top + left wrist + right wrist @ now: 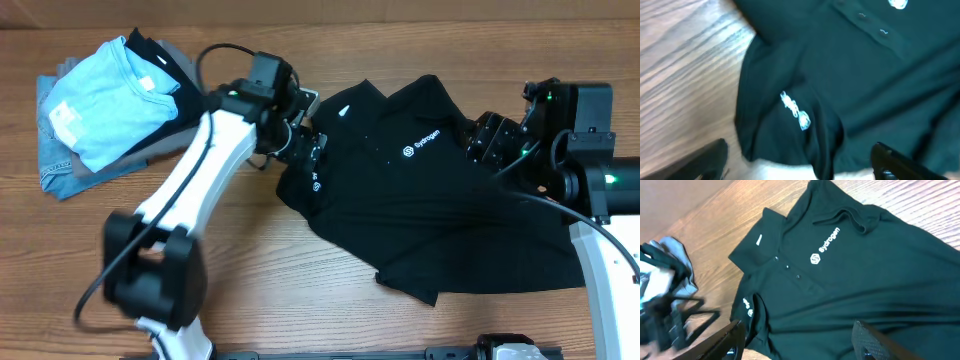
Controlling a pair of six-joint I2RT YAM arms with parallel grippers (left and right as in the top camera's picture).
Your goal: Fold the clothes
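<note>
The left claw (799, 150) has its 2 fingers (710, 159) spread wide and grips nothing. Black fabric lies slack in the gap between them. Directly ahead of this claw is the near sleeve (790, 130) of the black polo shirt (430, 215), marked with a small white sleeve logo (795, 111). To the claw's left the sleeve edge meets the bare wooden table (685, 65). Farther ahead and to its right runs the button placket (872, 25).

The right claw (799, 327) also has its jaws wide apart, with nothing held, and it sits over the shirt's body. Ahead of it lies the white chest logo (825, 245), and beyond that, to its left, the collar (767, 232).

From overhead, the polo lies front up and rumpled, stretched between the 2 claws, with 1 claw at the near sleeve and 1 over the body. Its hem trails toward the near right of the table.

Behind the left claw, past its white arm and apart from the polo, is a stack with a light blue T-shirt (100, 100) on top of grey and denim folded garments (60, 165).
</note>
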